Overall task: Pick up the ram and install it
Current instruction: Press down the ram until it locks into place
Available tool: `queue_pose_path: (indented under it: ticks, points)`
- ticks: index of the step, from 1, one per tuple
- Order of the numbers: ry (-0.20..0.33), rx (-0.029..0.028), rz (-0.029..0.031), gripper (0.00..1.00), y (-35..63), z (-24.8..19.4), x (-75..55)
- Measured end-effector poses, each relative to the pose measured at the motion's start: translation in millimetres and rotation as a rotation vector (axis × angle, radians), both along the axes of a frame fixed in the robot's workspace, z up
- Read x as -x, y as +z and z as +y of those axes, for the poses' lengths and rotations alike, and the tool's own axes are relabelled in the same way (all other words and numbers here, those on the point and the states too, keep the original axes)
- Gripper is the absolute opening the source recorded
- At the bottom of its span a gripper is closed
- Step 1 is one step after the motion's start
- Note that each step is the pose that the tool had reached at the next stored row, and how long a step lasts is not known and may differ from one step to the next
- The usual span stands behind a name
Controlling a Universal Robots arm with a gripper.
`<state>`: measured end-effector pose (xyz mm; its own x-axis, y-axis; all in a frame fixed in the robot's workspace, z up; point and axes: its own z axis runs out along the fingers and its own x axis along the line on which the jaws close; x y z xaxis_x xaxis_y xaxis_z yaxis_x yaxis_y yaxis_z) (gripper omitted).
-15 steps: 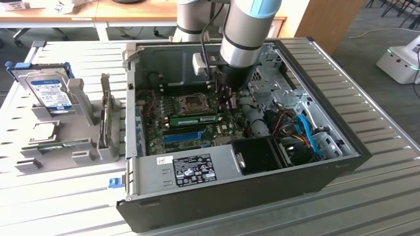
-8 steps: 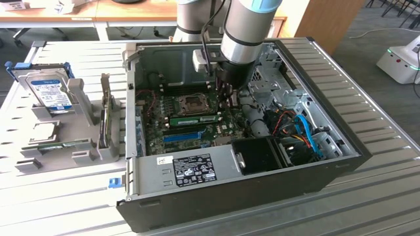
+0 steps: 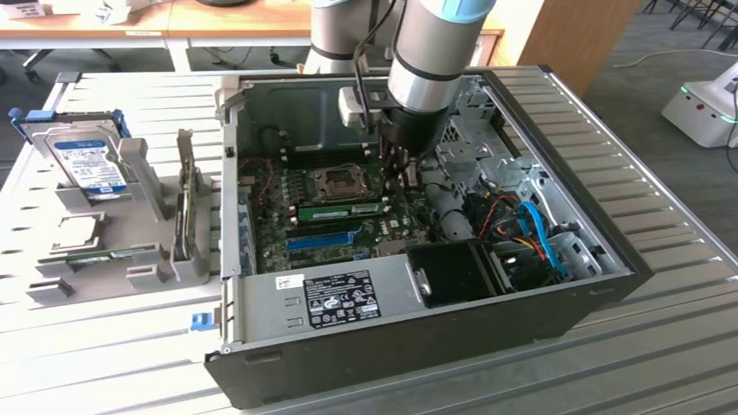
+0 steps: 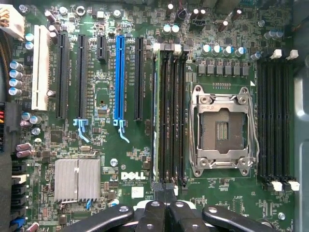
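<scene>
**A:** Starting at the exterior view's left, what do you see?

**B:** You have a grey holder rack (image 3: 116, 233) on the slatted table (image 3: 645, 346), with a silver hard drive (image 3: 83, 160) standing in it. To its right lies the open computer case (image 3: 461, 285).

**A:** And the ram?

**B:** The ram (image 3: 342, 210) sits upright in a slot on the motherboard (image 3: 276, 233), just above the blue slot strip (image 3: 320, 239). In your wrist view it stands edge-on (image 4: 155, 111) between the blue slot (image 4: 119, 79) and the CPU socket (image 4: 223, 131).

**A:** The gripper?

**B:** Your gripper (image 4: 163, 193) hangs over the board, jaws closed together, holding nothing, near the ram's end.
</scene>
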<state>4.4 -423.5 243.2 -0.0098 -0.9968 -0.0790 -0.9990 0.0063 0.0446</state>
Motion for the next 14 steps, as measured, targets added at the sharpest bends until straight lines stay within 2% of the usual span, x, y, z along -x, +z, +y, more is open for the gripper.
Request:
queue_pose_path:
  ticks: [4, 14]
  points:
    - [0.0, 0.0001, 0.0001, 0.11, -0.1, 0.0, 13.4]
    - [0.0, 0.0, 0.0001, 0.11, -0.2, 0.0, 58.2]
